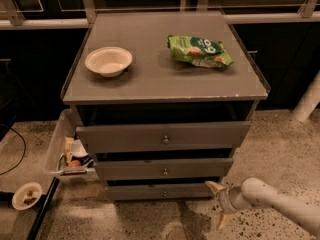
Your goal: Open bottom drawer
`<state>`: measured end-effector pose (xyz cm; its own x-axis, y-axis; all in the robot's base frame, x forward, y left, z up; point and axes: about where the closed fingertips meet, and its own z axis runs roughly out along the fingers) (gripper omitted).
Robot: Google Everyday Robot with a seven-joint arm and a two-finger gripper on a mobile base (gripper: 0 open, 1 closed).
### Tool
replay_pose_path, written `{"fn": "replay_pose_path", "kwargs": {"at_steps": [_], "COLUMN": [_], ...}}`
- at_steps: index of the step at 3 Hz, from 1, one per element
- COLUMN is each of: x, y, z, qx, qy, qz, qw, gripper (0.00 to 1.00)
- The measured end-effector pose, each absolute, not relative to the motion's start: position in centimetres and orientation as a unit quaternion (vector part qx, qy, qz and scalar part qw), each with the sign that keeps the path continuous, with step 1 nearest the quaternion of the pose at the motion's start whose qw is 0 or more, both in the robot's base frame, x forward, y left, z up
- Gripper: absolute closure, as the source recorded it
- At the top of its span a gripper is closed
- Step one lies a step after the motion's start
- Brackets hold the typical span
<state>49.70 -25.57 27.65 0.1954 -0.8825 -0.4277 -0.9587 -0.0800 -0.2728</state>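
Note:
The bottom drawer (150, 192) is the lowest, slimmest grey front of the cabinet, with a small round metal knob (165, 193) in its middle. It stands out a little less than the two drawers above it. My gripper (220, 204) is low at the right, just off the drawer's right end, near the floor. Its two pale fingers are spread apart, one up by the drawer's corner and one pointing down, with nothing between them. The white arm (280, 204) runs off to the lower right.
A white bowl (108, 60) and a green snack bag (199, 50) lie on the cabinet top (165, 79). A clear bin (67, 151) of items stands on the floor at the cabinet's left side. A small dish (27, 195) sits on the speckled floor at left. A white post (307, 101) stands at right.

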Motion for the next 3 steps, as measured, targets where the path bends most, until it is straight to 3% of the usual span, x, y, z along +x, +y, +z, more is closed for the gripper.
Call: {"fn": "replay_pose_path", "kwargs": {"at_steps": [3], "x": [53.9], "y": [-23.9], "z": [18.0], "qx": [-0.719], "qy": [0.648], "qz": [0.078], "qw": [0.237], "gripper": [0.00]}}
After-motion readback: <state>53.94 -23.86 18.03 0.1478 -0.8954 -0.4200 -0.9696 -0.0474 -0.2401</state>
